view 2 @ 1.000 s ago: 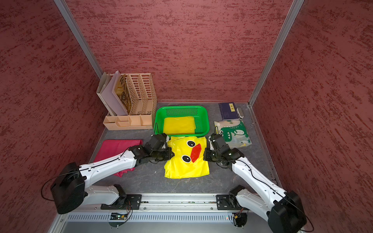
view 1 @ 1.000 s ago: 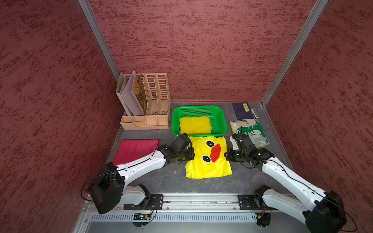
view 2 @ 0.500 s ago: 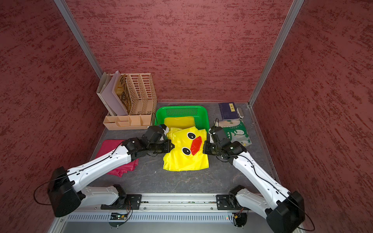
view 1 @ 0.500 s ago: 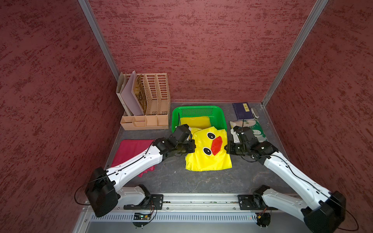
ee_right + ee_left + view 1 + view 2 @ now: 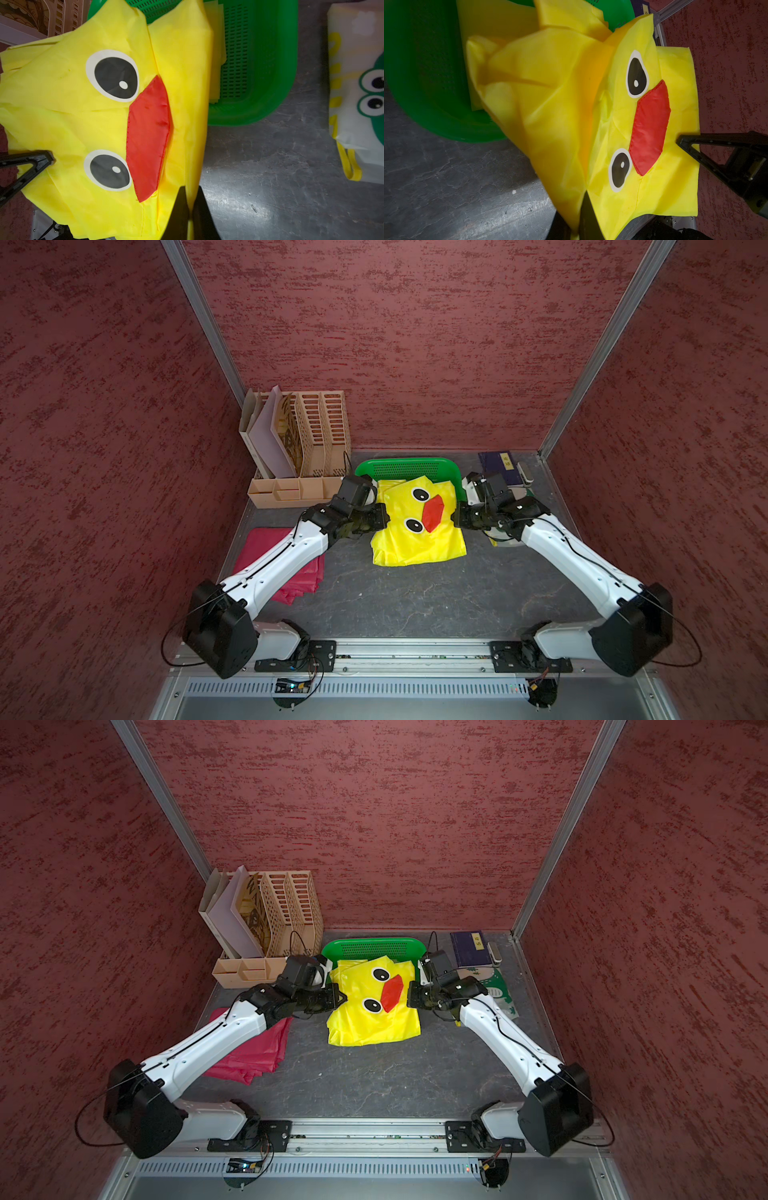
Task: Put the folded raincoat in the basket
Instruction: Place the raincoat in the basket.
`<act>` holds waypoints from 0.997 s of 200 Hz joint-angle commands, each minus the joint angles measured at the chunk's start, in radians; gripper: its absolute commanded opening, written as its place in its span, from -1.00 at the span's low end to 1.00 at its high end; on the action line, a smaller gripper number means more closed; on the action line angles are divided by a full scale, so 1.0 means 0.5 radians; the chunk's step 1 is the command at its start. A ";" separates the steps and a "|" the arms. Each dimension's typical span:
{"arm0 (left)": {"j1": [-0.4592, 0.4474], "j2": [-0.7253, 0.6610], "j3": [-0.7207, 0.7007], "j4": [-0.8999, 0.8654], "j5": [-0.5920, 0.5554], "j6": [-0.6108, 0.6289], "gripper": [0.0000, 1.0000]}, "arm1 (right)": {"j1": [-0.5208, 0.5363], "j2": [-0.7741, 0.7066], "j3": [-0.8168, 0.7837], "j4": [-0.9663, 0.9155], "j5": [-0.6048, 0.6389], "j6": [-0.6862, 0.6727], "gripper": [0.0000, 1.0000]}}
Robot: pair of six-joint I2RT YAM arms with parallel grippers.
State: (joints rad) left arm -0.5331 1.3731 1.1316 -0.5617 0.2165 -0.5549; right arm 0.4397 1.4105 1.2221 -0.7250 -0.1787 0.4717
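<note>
The task is about half done. The folded yellow fabric raincoat with a duck face (image 5: 417, 531) hangs between the two arms at the middle of the tabletop (image 5: 415, 605). Its far edge reaches over the near rim of the shallow bright green perforated plastic basket (image 5: 407, 463), while its near half is well outside, above the dark tabletop. Whether the near hem touches the surface cannot be told. What is left, by my judgement, is to carry it farther, lower it inside the rim and let go. A flat yellow layer (image 5: 218, 52) already lies on the basket floor.

At the left, the left arm reaches from the near rail over a flat red folded cloth (image 5: 286, 576), with the tan slotted file organizer (image 5: 309, 435) beyond it. Its wrist is turned inward, and the left end effector (image 5: 385, 519) is clamped on the raincoat's left edge; the left wrist view shows its black fingers (image 5: 586, 216) pinching the fabric.

At the right, the right arm mirrors it. The right end effector (image 5: 456, 517) is closed on the right edge, its fingers (image 5: 182, 207) pressed together around the fabric, near a white bag with a green frog print (image 5: 357, 83).
</note>
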 commanded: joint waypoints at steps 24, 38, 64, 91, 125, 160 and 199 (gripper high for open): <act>0.172 0.299 0.262 0.198 0.161 0.132 -1.00 | -0.151 0.386 0.338 0.180 -0.229 -0.087 -1.00; 0.232 0.437 0.378 0.214 0.213 0.157 -1.00 | -0.190 0.517 0.451 0.207 -0.292 -0.094 -1.00; 0.315 0.708 0.604 0.220 0.318 0.210 -1.00 | -0.237 0.789 0.694 0.210 -0.370 -0.129 -1.00; 0.394 0.921 0.782 0.239 0.359 0.224 -1.00 | -0.281 1.029 0.905 0.206 -0.420 -0.157 -1.00; 0.496 1.103 0.901 0.287 0.425 0.212 -1.00 | -0.361 1.224 1.053 0.192 -0.419 -0.191 -1.00; 0.535 1.233 0.980 0.234 0.415 0.241 -0.95 | -0.388 1.314 1.074 0.208 -0.436 -0.219 -1.00; 0.532 1.297 0.918 0.232 0.352 0.229 -0.92 | -0.390 1.360 0.996 0.286 -0.458 -0.215 -1.00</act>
State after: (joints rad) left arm -0.2695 2.0056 1.5951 -0.4633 0.4099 -0.4545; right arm 0.2504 2.0789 1.7306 -0.6247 -0.3824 0.3813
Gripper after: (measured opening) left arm 0.080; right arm 0.061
